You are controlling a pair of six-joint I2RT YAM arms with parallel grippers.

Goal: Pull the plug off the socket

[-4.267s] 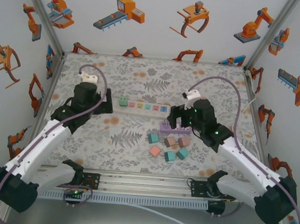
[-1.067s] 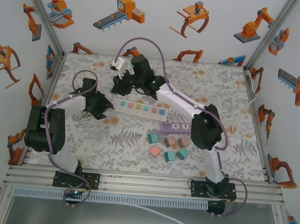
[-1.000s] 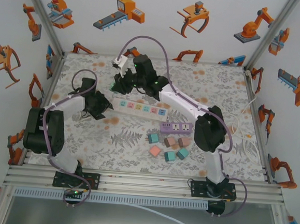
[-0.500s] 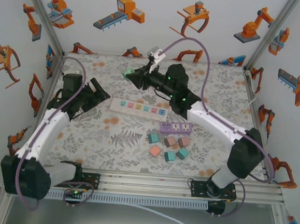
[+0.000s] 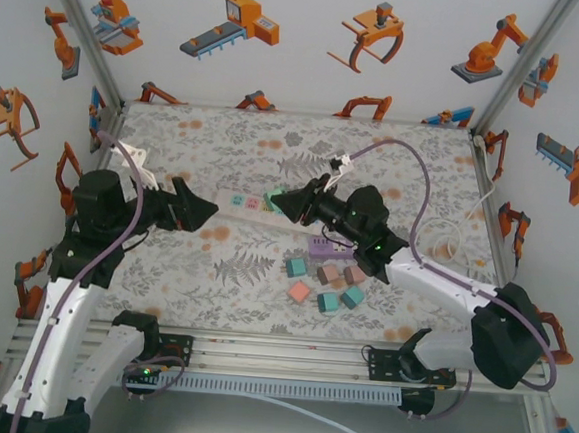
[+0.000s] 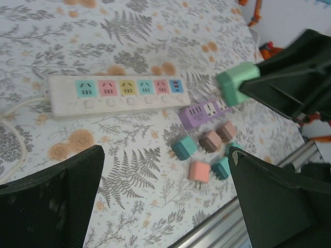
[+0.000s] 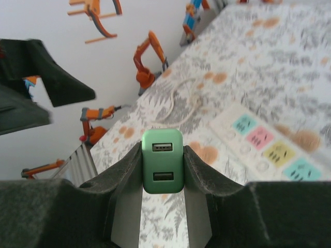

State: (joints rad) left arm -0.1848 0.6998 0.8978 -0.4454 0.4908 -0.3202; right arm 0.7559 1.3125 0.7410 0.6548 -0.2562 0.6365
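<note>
Green plug (image 7: 162,168) sits pinched in the right gripper (image 5: 280,204), lifted clear above the white strip (image 6: 116,94), whose sockets all lie bare; the pull looks done. Left gripper (image 5: 198,209) gapes empty, just left of the strip.

- Green plug (image 7: 162,166): near face in full view between the fingers of the right gripper (image 7: 162,155).
- White power strip (image 7: 269,150): cut off by the right edge in the right wrist view. From above, its right half is hidden behind that gripper.
- Purple socket block (image 5: 325,247): partly covered by the right arm.
- Left gripper (image 6: 165,155): both fingers cropped at the bottom edge.
- White cord (image 6: 24,147): runs off the left edge.
</note>
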